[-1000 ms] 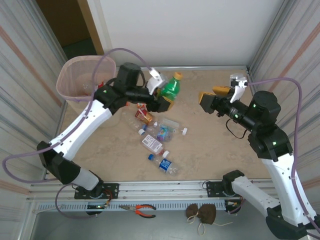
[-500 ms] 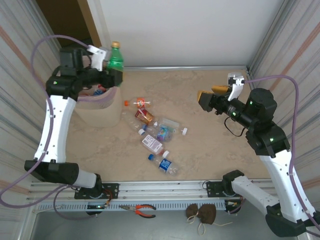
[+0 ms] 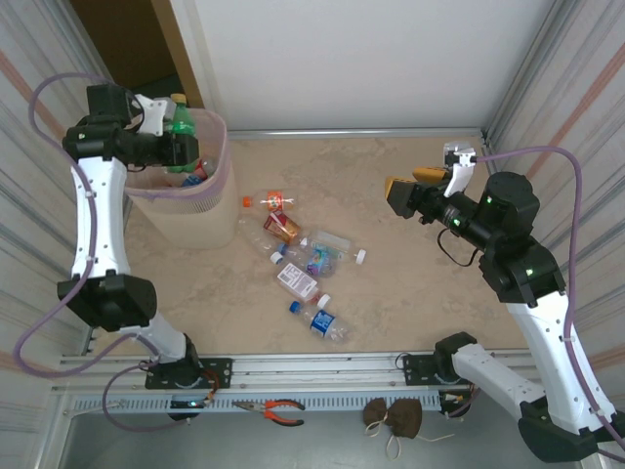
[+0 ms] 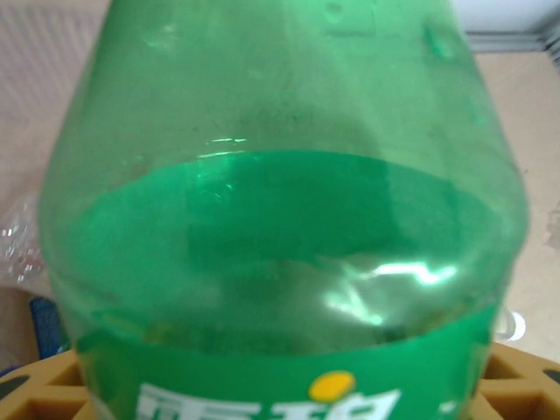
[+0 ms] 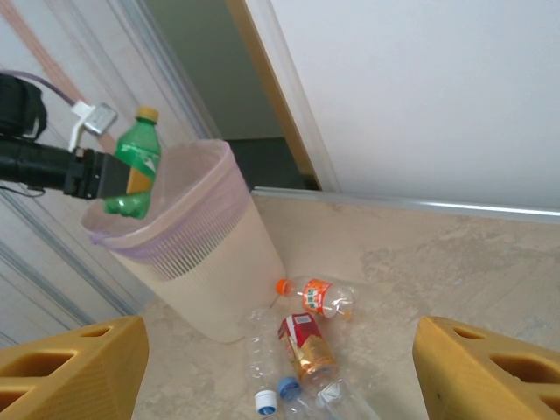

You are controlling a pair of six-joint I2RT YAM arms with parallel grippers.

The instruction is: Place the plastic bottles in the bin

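Observation:
A green bottle [image 3: 179,124] with a yellow cap stands upright in my left gripper [image 3: 174,147], which is shut on its body. It hangs over the mouth of the pale pink bin [image 3: 195,210] at the far left. In the left wrist view the green bottle [image 4: 280,219] sits between the yellow fingers [image 4: 521,385]. The right wrist view has the green bottle [image 5: 133,162] above the bin [image 5: 206,254]. Loose bottles lie mid-table: an orange-labelled one [image 3: 274,201], a red one [image 3: 283,228], a blue-labelled one [image 3: 323,320]. My right gripper [image 3: 416,186] hovers open at the right, holding nothing.
More bottles lie in the cluster, one clear and crushed [image 3: 335,244] and one with a pink-white label [image 3: 296,281]. Some bottles rest inside the bin [image 3: 199,172]. A white-capped bottle lies in the cluster. Corrugated walls close both sides.
My left arm has swung the green bottle from above the middle of the table leftward to over the bin. The right arm has hardly moved.

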